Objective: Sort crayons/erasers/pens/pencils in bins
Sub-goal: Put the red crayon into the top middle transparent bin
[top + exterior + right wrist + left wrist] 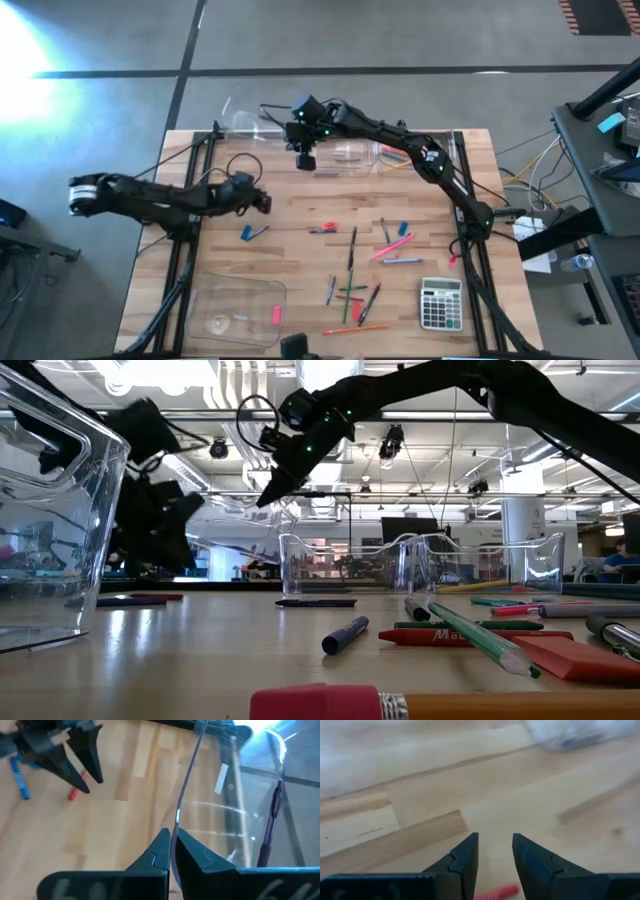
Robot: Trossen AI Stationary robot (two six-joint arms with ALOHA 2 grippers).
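My right gripper (305, 157) hangs over the table's far side, beside the row of clear bins (352, 152), shut on the thin rim of a clear bin. One bin holds a purplish pen (270, 825). My left gripper (263, 201) is open and empty, low over the table's left middle. A red crayon (495, 893) lies on the wood just under its fingers, and a blue stick (247, 232) lies close by. Several pens, pencils and crayons (355, 262) lie loose on the table's near middle. My right gripper pinches the bin's rim between its two fingers (157, 852). The fingers slant downward and lie along the rim. The rim runs out past the fingertips, clear of the table.
The large shallow clear tray (200, 300) sits at the near left with a pink eraser (276, 315) in it. A grey calculator (440, 303) lies at the near right. Bare wood lies between the left gripper and the bins.
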